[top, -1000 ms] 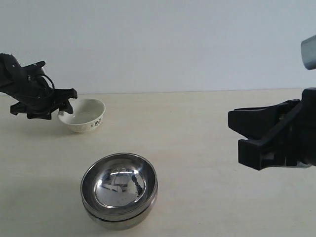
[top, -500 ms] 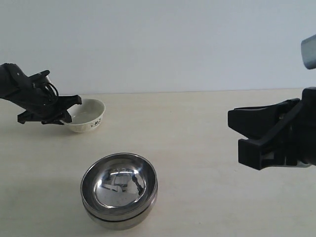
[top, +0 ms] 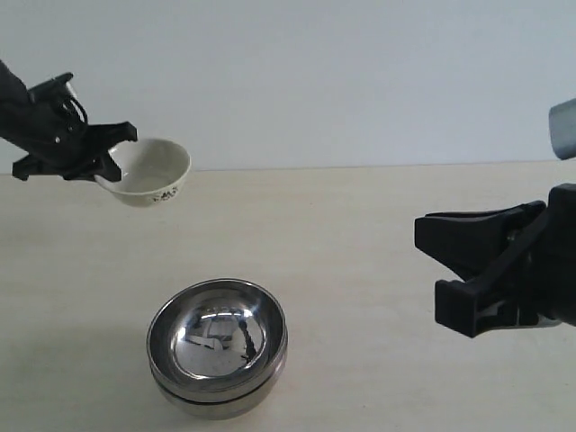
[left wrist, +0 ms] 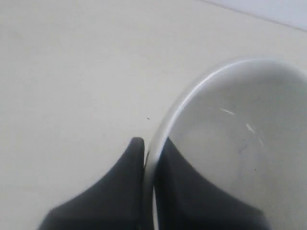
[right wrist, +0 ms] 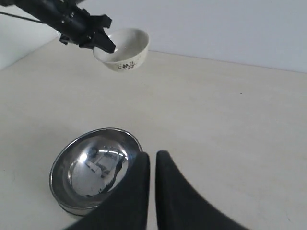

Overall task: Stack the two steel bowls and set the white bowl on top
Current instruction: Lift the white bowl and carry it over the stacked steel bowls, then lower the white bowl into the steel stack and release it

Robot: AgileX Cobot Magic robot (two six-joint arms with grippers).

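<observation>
My left gripper (top: 106, 164) is shut on the rim of the white bowl (top: 151, 171), one finger inside and one outside, and holds it in the air at the far left, above the table. The left wrist view shows the bowl's rim (left wrist: 165, 124) pinched between the dark fingers (left wrist: 132, 163). The two steel bowls (top: 217, 346) sit nested, one inside the other, near the front, below and to the right of the held bowl. My right gripper (top: 430, 256) hangs at the right, shut and holding nothing. Its wrist view shows the steel bowls (right wrist: 93, 167) beside its fingertips (right wrist: 140, 160) and the white bowl (right wrist: 123, 48) farther off.
The pale table (top: 360, 234) runs back to a plain light wall. Only the steel stack stands on it.
The left gripper has lifted the white bowl off the table, up and slightly left. The steel stack has stayed put, and the right gripper has sunk slightly.
</observation>
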